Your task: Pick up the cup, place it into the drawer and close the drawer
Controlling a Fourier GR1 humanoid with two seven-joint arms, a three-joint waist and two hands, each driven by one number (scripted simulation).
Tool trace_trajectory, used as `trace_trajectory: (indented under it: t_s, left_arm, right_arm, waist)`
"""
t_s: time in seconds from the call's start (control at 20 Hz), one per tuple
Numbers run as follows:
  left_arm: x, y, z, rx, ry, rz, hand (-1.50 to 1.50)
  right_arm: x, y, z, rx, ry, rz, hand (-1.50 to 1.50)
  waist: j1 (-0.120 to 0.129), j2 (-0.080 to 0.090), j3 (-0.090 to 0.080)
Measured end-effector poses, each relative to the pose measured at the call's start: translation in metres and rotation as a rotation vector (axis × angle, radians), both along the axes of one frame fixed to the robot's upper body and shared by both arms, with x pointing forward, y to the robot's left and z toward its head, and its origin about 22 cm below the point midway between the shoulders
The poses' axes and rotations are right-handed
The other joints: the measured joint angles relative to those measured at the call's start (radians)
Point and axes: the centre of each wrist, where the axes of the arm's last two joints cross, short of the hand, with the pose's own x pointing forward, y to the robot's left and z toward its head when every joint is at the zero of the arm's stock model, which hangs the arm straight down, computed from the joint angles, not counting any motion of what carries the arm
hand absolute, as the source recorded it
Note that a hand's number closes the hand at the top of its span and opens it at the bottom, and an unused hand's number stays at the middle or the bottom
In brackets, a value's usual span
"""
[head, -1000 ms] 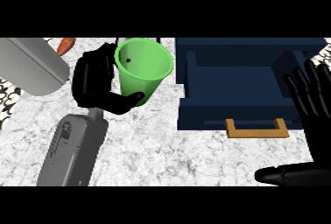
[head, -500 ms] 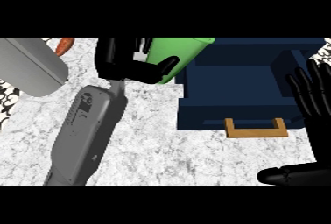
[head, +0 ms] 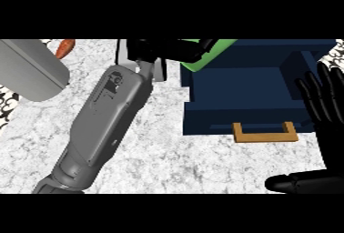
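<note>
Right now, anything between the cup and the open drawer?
Nothing visible. The left hand holds the cup tilted at the drawer's far left corner, already partly over the cavity, whose visible part holds nothing else. The right hand rests open at the drawer's right side, off the path.

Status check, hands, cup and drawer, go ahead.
Left hand curled round green cup, above open blue drawer. Right hand open, resting at right edge. Nothing blocking.

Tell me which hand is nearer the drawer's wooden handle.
Right. The right hand rests open just beside the handle, at the drawer's right edge; the left hand holds the green cup over the drawer's far left corner.
</note>
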Motion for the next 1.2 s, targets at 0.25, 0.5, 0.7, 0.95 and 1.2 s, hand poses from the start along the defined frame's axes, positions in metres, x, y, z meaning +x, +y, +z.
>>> trace_trajectory:
  t_s: [0.25, 0.5, 0.7, 0.95, 1.2]
  left_arm:
    - [0.012, -0.014, -0.005, 0.017, 0.028, 0.014, 1.5]
    - [0.019, -0.03, -0.013, 0.047, 0.051, 0.028, 1.5]
    - [0.024, -0.036, -0.025, 0.076, 0.083, 0.034, 1.5]
    - [0.028, -0.042, -0.034, 0.129, 0.107, 0.041, 1.5]
    - [0.027, -0.046, -0.043, 0.192, 0.112, 0.048, 1.5]
  right_arm:
    - [0.003, -0.006, -0.001, -0.007, 0.006, 0.007, -1.5]
    - [0.01, -0.004, -0.003, -0.004, 0.0, 0.008, -1.5]
    - [0.013, 0.003, -0.002, -0.009, -0.006, 0.019, -1.5]
    - [0.014, 0.002, 0.001, -0.002, -0.016, 0.03, -1.5]
    - [0.017, 0.007, 0.0, -0.007, -0.015, 0.046, -1.5]
  waist:
    - [-0.006, 0.002, 0.0]
    - [-0.017, 0.005, 0.0]
    - [-0.028, 0.008, 0.0]
    - [-0.041, 0.011, 0.001]
    - [-0.06, 0.015, 0.001]
